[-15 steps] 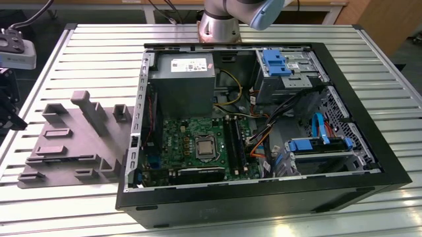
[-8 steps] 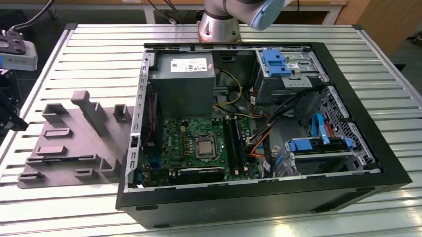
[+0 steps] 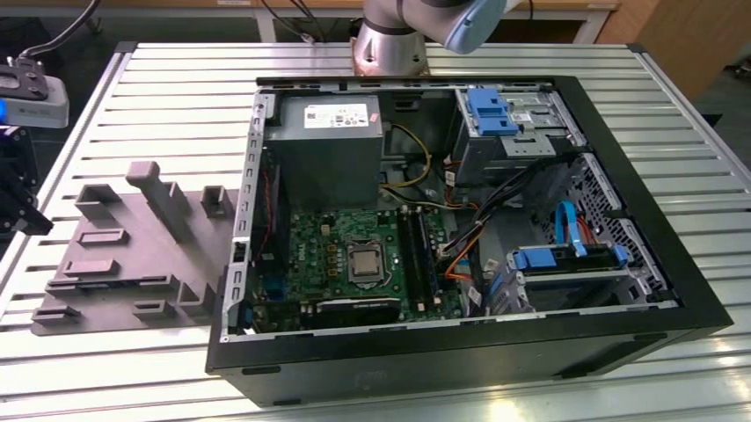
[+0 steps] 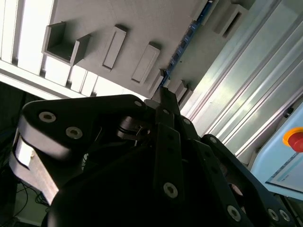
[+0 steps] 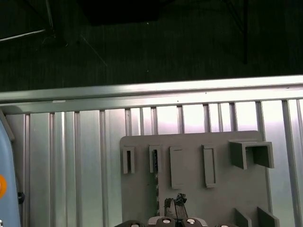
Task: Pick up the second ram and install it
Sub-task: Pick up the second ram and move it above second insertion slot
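Note:
The second ram (image 5: 155, 182) stands on edge in the grey moulded tray (image 5: 222, 198), a thin dark strip with small blue and green specks; in the second wrist view the ram (image 4: 187, 40) runs along the tray (image 4: 142, 19). My gripper (image 5: 175, 203) hangs above the tray, its tip a short way to one side of the ram and not touching it. Dark linkages of the gripper (image 4: 163, 92) point at the tray near the ram's end. In the exterior view the tray (image 3: 118, 264) lies on the exterior view's left, beside the open computer case (image 3: 470, 352) with the green board (image 3: 340, 255) and its long black slots (image 3: 419, 255).
The tray carries raised blocks and a U-shaped holder (image 5: 251, 153). A ribbed metal table (image 5: 71, 165) ends at a rail, with dark floor beyond. A pale blue device with a red button (image 4: 293, 139) lies close by. Cables, drive cages and a power supply (image 3: 323, 132) crowd the case.

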### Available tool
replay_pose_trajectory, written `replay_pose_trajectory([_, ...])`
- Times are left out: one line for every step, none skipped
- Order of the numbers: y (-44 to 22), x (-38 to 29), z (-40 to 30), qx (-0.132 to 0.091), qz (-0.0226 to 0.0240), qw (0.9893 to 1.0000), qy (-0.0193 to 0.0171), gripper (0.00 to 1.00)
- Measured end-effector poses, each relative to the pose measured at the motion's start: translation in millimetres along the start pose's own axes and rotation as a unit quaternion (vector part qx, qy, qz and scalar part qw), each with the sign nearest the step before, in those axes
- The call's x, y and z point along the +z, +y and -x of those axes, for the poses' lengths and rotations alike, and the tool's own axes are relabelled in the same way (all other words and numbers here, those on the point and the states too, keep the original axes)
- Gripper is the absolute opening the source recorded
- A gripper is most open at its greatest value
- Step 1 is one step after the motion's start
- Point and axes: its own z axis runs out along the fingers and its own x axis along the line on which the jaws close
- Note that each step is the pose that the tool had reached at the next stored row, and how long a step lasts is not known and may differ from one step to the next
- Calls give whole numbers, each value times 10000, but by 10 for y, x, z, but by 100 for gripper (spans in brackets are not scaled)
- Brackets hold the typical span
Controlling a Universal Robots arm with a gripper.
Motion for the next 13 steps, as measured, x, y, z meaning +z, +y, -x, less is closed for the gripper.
replay_pose_trajectory([0, 7, 0, -3, 0, 10000, 0, 11])
replay_pose_trajectory([0, 14, 0, -5, -1, 10000, 0, 11])
replay_pose_trajectory([0, 22, 0, -8, -1, 10000, 0, 11])
replay_pose_trajectory([-1, 28, -1, -10, 0, 10000, 1, 11])
replay_pose_trajectory([-1, 35, -1, -12, 0, 10000, 1, 11])
replay_pose_trajectory([-1, 42, -1, -13, -1, 10000, 0, 11])
replay_pose_trajectory([-1, 48, -1, -14, 0, 10000, 1, 11])
replay_pose_trajectory([-1, 55, -1, -16, 0, 10000, 1, 11])
replay_pose_trajectory([-1, 61, -2, -17, 0, 10000, 1, 11])
replay_pose_trajectory([-1, 68, -2, -18, 0, 10000, 1, 11])
replay_pose_trajectory([-2, 73, -2, -19, 0, 10000, 1, 11])
replay_pose_trajectory([-2, 79, -2, -20, 0, 10000, 1, 11])
replay_pose_trajectory([-2, 85, -2, -21, 0, 10000, 1, 11])
